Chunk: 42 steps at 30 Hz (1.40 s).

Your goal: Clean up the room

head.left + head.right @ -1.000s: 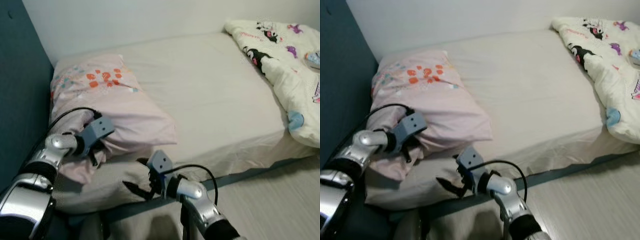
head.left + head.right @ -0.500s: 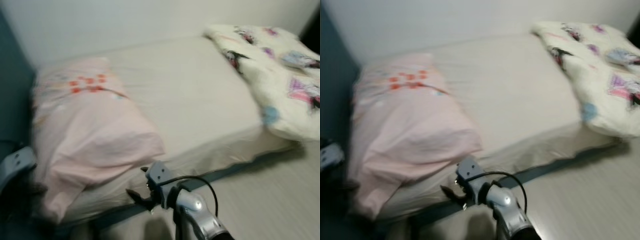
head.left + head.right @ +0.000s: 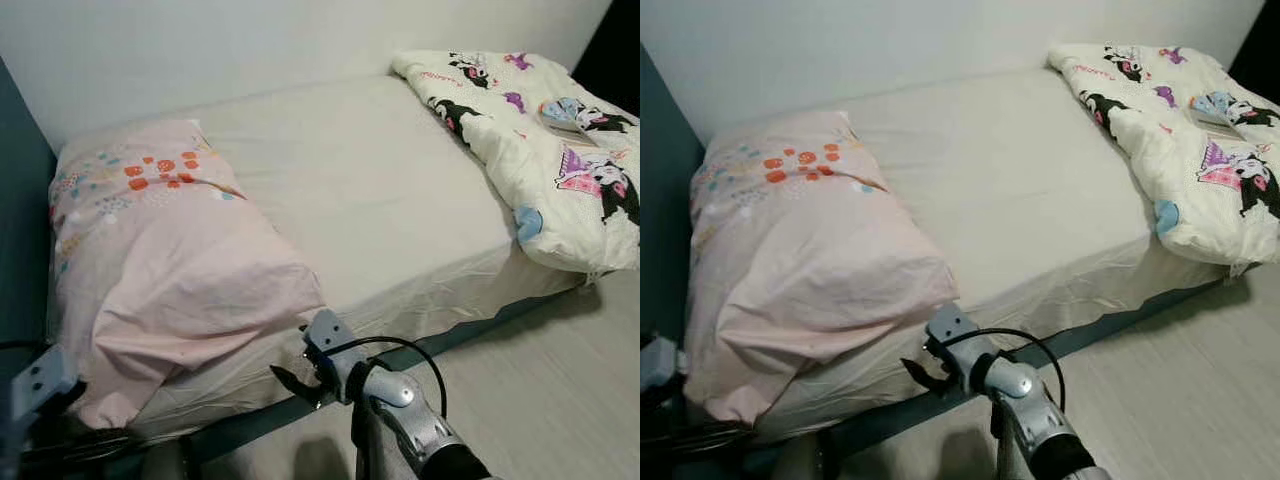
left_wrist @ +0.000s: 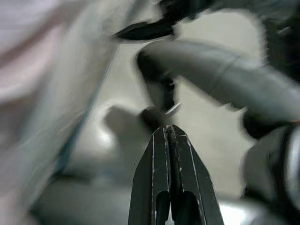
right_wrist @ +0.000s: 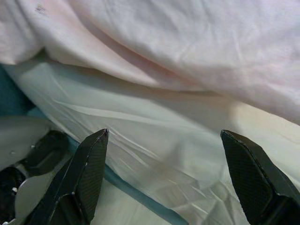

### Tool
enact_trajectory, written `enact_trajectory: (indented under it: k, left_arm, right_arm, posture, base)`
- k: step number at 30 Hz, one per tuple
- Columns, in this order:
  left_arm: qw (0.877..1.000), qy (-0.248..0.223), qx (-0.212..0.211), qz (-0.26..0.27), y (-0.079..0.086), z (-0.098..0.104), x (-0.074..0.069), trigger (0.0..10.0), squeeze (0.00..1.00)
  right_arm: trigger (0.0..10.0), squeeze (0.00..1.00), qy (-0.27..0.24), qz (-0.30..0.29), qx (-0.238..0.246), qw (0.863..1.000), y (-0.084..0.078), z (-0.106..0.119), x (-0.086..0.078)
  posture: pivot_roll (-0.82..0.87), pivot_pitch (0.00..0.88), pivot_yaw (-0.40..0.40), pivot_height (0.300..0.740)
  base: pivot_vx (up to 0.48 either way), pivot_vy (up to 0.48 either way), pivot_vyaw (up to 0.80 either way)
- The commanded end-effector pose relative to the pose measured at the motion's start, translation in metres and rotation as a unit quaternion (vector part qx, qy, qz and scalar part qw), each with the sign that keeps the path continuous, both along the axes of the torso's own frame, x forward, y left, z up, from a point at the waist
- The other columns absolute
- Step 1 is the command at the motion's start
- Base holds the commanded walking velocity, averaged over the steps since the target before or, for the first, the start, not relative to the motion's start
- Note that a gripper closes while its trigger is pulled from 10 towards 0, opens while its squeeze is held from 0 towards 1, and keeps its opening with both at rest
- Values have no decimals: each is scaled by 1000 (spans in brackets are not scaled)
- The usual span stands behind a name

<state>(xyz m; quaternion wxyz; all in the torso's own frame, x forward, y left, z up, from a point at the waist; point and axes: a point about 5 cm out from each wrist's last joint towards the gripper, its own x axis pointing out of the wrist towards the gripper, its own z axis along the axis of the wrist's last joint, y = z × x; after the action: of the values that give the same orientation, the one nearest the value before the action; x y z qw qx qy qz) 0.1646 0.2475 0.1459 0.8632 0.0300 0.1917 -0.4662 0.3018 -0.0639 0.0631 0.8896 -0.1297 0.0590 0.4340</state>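
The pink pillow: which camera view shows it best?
The right eye view shows the pink pillow best: all of it lies on the bed, from the flower print to the hanging corner. The left eye view shows nearly the same. The right wrist view shows its underside close up, beyond the open right gripper; the left wrist view is blurred.

The bed (image 3: pixel 400 190) carries a pink pillow (image 3: pixel 170 260) at its head and a cartoon-print duvet (image 3: pixel 540 150) bunched opposite.
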Motion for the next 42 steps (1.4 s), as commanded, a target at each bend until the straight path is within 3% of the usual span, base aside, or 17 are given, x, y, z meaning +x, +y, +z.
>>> enact_trajectory:
  k: [1,4,6,7,8,10,12,13,14,16,18,22,23,27,31,33,42]
  left_arm:
    - [1000,5,-22,10,-14,-4,0,10000,0]
    - [997,-15,-42,69,-40,-19,12,10000,0]
    - [997,-15,-42,69,-40,-19,12,10000,0]
    - [984,-34,-8,175,-43,-38,29,10000,0]
    - [951,-25,35,308,-50,-69,44,10000,0]
    - [951,-25,35,308,-50,-69,44,10000,0]
    - [928,-27,45,369,-52,-81,49,10000,0]
    - [928,-27,45,369,-52,-81,49,10000,0]
    - [886,-47,84,454,-37,-89,53,10000,0]
    - [886,-47,84,454,-37,-89,53,10000,0]
    - [857,-53,100,502,-28,-91,55,10000,0]
    - [849,-64,109,513,-30,-88,58,10000,0]
    - [840,-73,117,525,-30,-89,62,10000,0]
    - [827,-86,129,541,-28,-89,66,10000,0]
    - [792,-116,127,585,-15,-83,74,10000,0]
    - [789,-119,123,590,-12,-81,75,10000,0]
    - [804,-162,96,564,-1,-59,71,10000,0]
  right_arm:
    - [10000,0,14,-5,-2,1000,-2,-8,-5]
    - [10000,0,19,-21,2,1000,-4,-11,-7]
    - [10000,0,19,-21,2,1000,-4,-11,-7]
    - [10000,0,15,-49,-3,999,-8,-13,-5]
    - [10000,0,19,-92,3,996,-14,-16,-3]
    - [10000,0,19,-92,3,996,-14,-16,-3]
    - [10000,0,19,-102,10,995,-16,-16,-3]
    - [10000,0,19,-102,10,995,-16,-16,-3]
    - [10000,0,18,-100,22,995,-15,-14,-3]
    - [10000,0,18,-100,22,995,-15,-14,-3]
    - [10000,0,15,-93,29,995,-14,-12,-3]
    - [10000,0,12,-68,35,997,-10,-10,-4]
    - [10000,0,1,-43,38,998,-6,-7,-6]
    - [10000,0,-13,-13,42,999,0,-3,-8]
    - [10000,0,-9,27,59,998,15,6,-3]
    - [10000,0,0,40,63,997,18,7,-3]
    - [10000,0,65,135,25,988,21,10,12]
  posture:
    - [41,209,-69,536]
    - [43,210,-65,536]
    - [43,210,-65,536]
    - [40,206,-56,536]
    - [37,207,-50,536]
    - [37,207,-50,536]
    - [40,206,-50,536]
    - [40,206,-50,536]
    - [37,205,-51,536]
    - [37,205,-51,536]
    - [37,206,-54,536]
    - [41,208,-60,536]
    - [40,208,-62,536]
    - [36,212,-62,536]
    - [35,230,-69,536]
    - [39,236,-72,536]
    - [85,278,-96,536]
  base:
    - [0,0,0]
    - [0,0,0]
    - [0,0,0]
    - [0,0,0]
    - [0,0,0]
    - [0,0,0]
    - [0,0,0]
    - [0,0,0]
    - [0,0,0]
    - [0,0,0]
    - [0,0,0]
    - [0,0,0]
    - [0,0,0]
    - [0,0,0]
    - [0,0,0]
    - [0,0,0]
    - [0,0,0]
